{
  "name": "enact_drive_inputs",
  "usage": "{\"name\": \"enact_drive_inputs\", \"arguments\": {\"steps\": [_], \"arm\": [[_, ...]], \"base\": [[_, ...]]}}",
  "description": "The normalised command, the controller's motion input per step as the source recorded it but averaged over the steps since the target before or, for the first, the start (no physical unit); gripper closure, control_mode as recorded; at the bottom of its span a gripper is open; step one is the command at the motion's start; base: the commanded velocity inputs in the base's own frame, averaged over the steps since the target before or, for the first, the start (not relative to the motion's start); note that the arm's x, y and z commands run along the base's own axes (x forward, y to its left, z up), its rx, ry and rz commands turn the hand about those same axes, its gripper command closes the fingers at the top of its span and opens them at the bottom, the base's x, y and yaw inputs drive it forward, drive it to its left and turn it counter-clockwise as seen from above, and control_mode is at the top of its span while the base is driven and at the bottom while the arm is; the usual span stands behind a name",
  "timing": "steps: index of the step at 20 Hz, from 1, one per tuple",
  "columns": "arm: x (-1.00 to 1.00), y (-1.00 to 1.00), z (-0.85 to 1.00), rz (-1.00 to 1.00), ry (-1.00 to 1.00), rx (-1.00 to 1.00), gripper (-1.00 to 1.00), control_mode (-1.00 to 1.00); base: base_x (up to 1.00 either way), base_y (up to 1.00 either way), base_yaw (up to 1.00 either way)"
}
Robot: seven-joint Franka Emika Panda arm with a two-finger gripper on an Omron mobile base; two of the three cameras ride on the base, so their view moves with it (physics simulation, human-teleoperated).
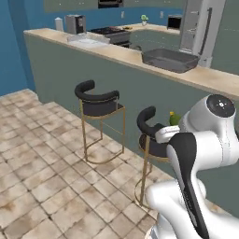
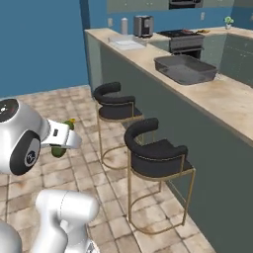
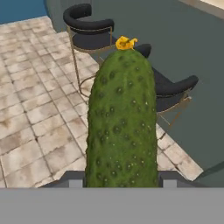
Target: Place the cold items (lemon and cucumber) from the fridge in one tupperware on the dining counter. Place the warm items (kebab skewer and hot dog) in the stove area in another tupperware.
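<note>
The gripper [image 3: 120,181] has its fingers closed on the cucumber [image 3: 121,122], which stands lengthwise between them in the hand view, its yellow flower tip pointing away from the camera. In the left base view a sliver of the cucumber [image 1: 174,118] shows behind the arm's white wrist, and in the right base view it [image 2: 63,143] peeks out beside the wrist, held in the air on the floor side of the counter [image 2: 217,99], well below its top.

On the counter sits a dark grey tupperware [image 1: 170,59], open and tray-like, near the edge facing the stools; it shows in the right base view too [image 2: 185,69]. A second, pale tupperware [image 1: 87,41] lies farther along the counter toward its far end.

Two black stools with gold legs stand against the counter's front: the near stool [image 2: 155,153] just below the dark tupperware, the far stool [image 2: 114,105] beside it. Beyond the counter are a stove [image 2: 187,35] and a fridge [image 1: 200,23]
</note>
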Motion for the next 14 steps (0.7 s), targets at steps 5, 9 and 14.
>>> {"name": "enact_drive_inputs", "arguments": {"steps": [5,9,14], "arm": [[0.0,0.0,0.0,0.0,0.0,0.0,1.0,1.0],[0.0,0.0,0.0,0.0,0.0,0.0,1.0,1.0],[0.0,0.0,0.0,0.0,0.0,0.0,1.0,1.0]], "base": [[0.64,1.0,-0.36],[0.64,1.0,-0.36],[0.64,1.0,-0.35]]}}
